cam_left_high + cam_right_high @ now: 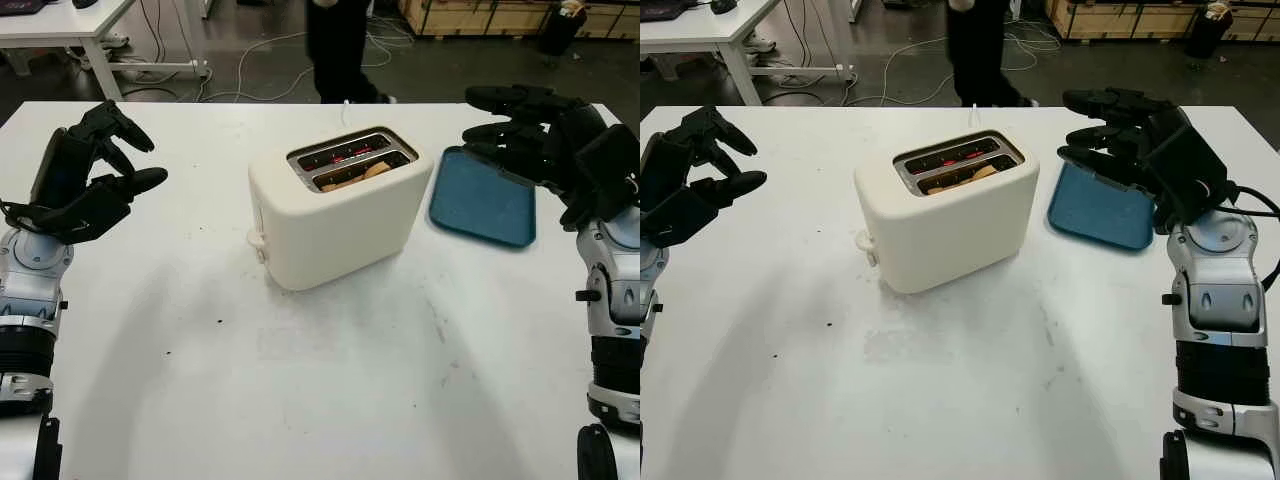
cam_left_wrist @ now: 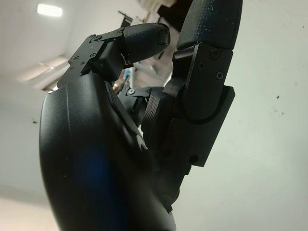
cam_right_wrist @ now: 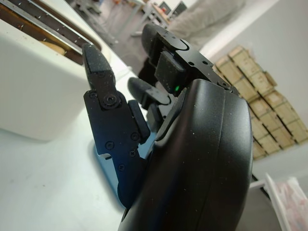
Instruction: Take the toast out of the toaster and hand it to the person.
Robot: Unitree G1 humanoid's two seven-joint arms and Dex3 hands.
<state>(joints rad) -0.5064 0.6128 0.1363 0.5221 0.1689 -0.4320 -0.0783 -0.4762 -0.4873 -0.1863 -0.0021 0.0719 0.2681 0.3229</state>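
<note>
Toast (image 1: 362, 172) sat low in the nearer slot of a cream two-slot toaster (image 1: 335, 213), its browned top edge just under the rim, while the far slot glowed red inside. The toaster stood near the middle of a white, scuffed surface (image 1: 300, 380), its lever knob facing the robot's left. Just beside it on the robot's right lay a blue tray (image 1: 482, 210), flat and bare.

The right hand (image 1: 1110, 135) hung open above the tray's near edge, holding nothing, its fingers pointing toward the toaster and the toast but apart from both. The left hand (image 1: 95, 175) was raised over the surface's left side, well apart from the toaster, also holding nothing.

Beyond the far edge, a person's dark-trousered legs (image 1: 340, 50) stood on a grey floor strewn with cables (image 1: 250, 60). A white desk (image 1: 60, 25) occupied the far left, and wooden crates (image 1: 490, 15) lined the far right.
</note>
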